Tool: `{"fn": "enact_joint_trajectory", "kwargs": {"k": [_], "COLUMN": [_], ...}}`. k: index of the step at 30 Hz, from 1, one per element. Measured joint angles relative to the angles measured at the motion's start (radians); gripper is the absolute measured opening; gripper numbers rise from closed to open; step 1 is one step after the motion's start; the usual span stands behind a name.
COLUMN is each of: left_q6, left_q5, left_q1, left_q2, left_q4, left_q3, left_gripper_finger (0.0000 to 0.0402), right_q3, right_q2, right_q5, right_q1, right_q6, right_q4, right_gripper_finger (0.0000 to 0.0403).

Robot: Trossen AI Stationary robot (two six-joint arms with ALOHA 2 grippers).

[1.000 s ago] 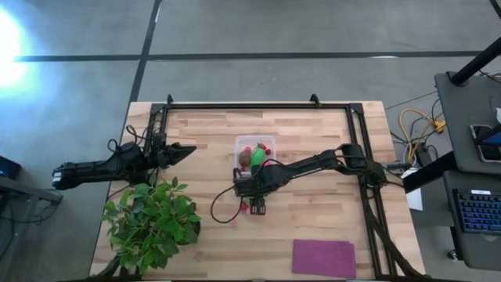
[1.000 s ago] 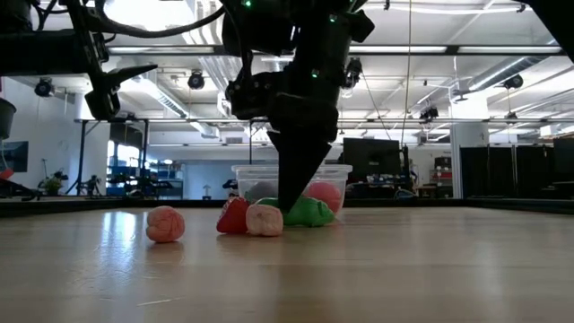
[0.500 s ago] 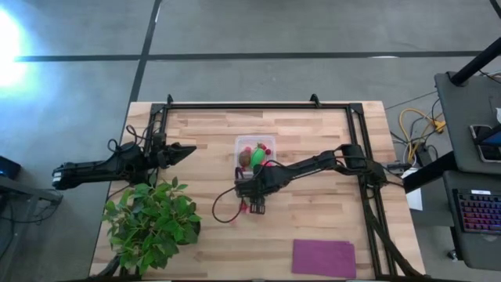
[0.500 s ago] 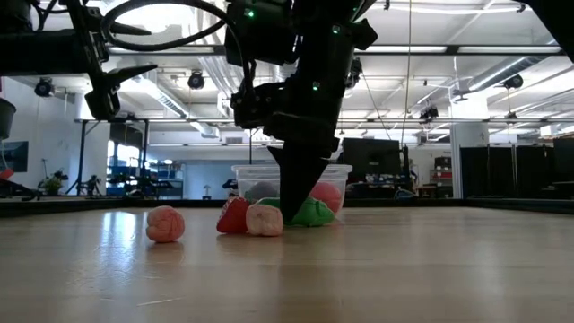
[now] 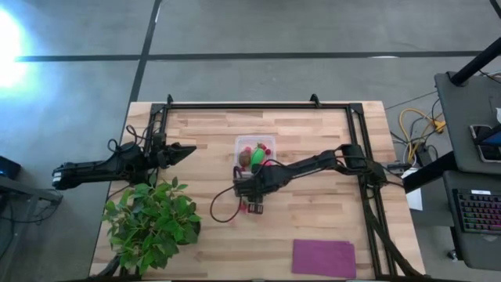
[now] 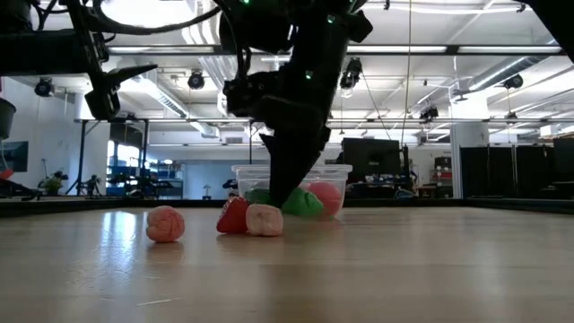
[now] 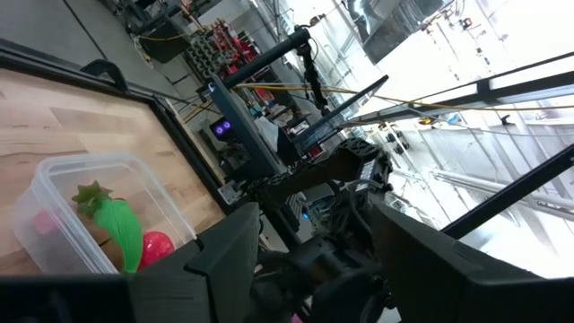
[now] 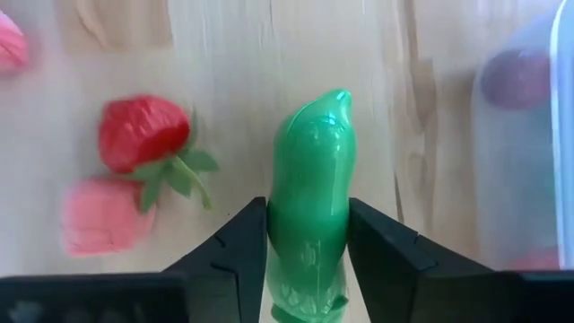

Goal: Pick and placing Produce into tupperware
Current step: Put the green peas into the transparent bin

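While the right arm works and the left one waits, each view adds its part:

High view: right gripper sits at table centre, just at 6 o'clock of the tupperware; left gripper hangs idle at 9 o'clock of that container, well apart, beside the leafy plant; a purple mat lies off at 5 o'clock

Low view: green piece looks raised off the wood under the right arm, in front of the clear tub; a strawberry and two pink pieces lie on the table at its 8 o'clock

Left wrist view: left claw's fingers spread apart, holding nothing; the tub already carries a green piece and a red one

Right wrist view: right claw clamped on the green oblong piece at its lower half — tip pointing away, tub wall at 2 o'clock

Doing it well: my judgement — lift until the piece clears the rim, carry it over the opening, then release low so nothing bounces out
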Motion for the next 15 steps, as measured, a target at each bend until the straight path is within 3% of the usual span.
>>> {"fn": "enact_joint_trajectory", "kwargs": {"k": [8, 13, 15], "left_q6": [0.0, 0.0, 0.0], "left_q5": [0.0, 0.0, 0.0], "left_q1": [0.0, 0.0, 0.0], "left_q2": [0.0, 0.0, 0.0], "left_q4": [0.0, 0.0, 0.0], "left_q3": [0.0, 0.0, 0.0], "left_gripper_finger": [0.0201, 0.0201, 0.0201], "right_q3": [0.19, 0.357, 0.392], "right_q2": [-0.007, -0.011, -0.011], "right_q5": [0.005, 0.208, 0.232], "right_q1": [0.005, -0.003, -0.04], "right_q6": [0.0, 0.022, 0.06], "right_q4": [-0.113, -0.216, -0.257], "right_gripper_finger": [0.0133, 0.0134, 0.0136]}}
